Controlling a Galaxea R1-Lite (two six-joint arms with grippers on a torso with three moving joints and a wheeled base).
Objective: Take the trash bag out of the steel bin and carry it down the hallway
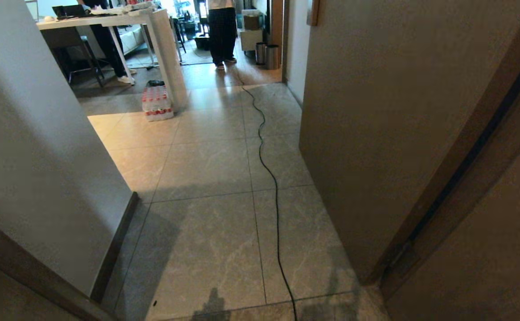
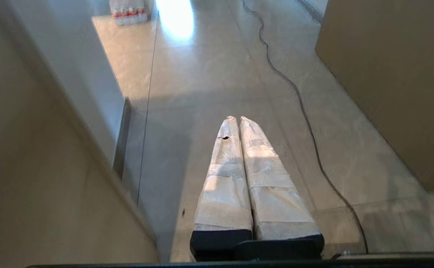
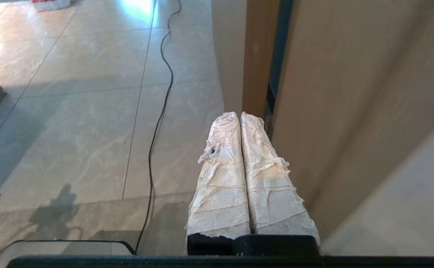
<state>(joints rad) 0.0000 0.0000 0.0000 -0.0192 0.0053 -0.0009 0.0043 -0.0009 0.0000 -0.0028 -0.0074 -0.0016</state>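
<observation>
The trash bag is out of view. Two small steel cylinders, one of them perhaps the steel bin (image 1: 272, 56), stand side by side far off at the hallway's end by the right wall. The hallway (image 1: 215, 178) has grey-beige stone tiles between pale walls. My left gripper (image 2: 237, 118) hangs over the floor near the left wall, its tape-wrapped fingers (image 2: 224, 175) pressed together with nothing between them. My right gripper (image 3: 239, 113) is shut and empty too, close to the brown door frame (image 3: 256, 56). Neither arm shows in the head view.
A black cable (image 1: 268, 169) snakes down the middle of the floor. A pack of bottles (image 1: 156, 103) sits by the leg of a white table (image 1: 161, 49). One person (image 1: 222, 31) stands in the far room, another (image 1: 108, 44) behind the table. A wall corner (image 1: 121, 214) juts in at left.
</observation>
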